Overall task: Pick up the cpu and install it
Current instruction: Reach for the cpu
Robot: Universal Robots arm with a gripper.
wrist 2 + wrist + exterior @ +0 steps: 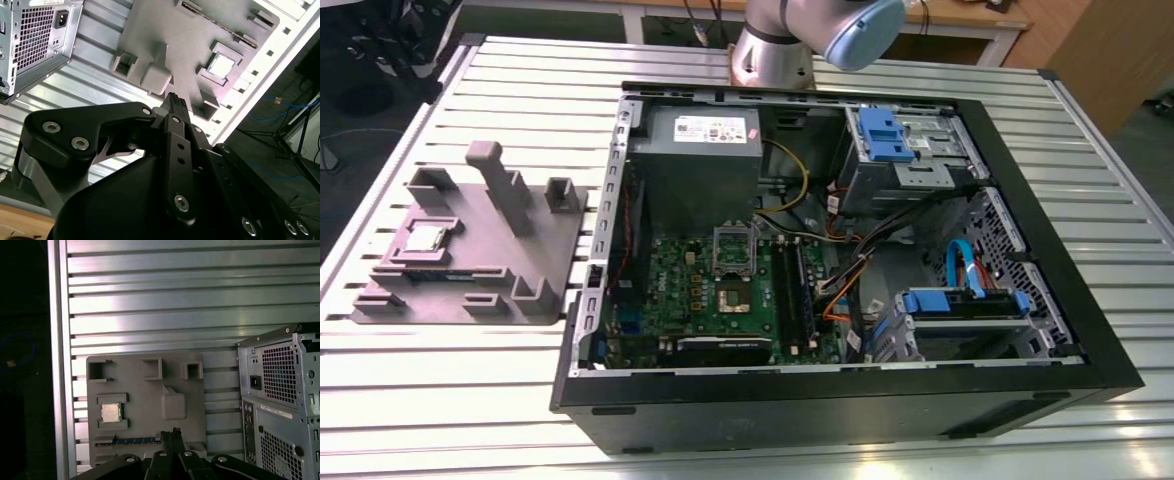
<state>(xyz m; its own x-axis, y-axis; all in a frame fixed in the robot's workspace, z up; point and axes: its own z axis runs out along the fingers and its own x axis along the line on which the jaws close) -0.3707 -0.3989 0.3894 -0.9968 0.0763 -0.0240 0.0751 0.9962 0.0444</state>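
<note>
The cpu is a small silver square lying in a recess of the grey holder block, on the slatted table at the exterior view's left. Both wrist views look down on it from well above: cpu, cpu. My gripper hangs high over the holder's edge, off to one side of the chip; its black fingers are pressed together with nothing between them. In the open computer case, the motherboard's socket lies uncovered, its silver bracket raised.
The case holds a grey power-supply box, blue drive cages, cables and a graphics card. The holder block has upright posts near the chip. The arm's base stands behind the case. A table edge runs beside the holder.
</note>
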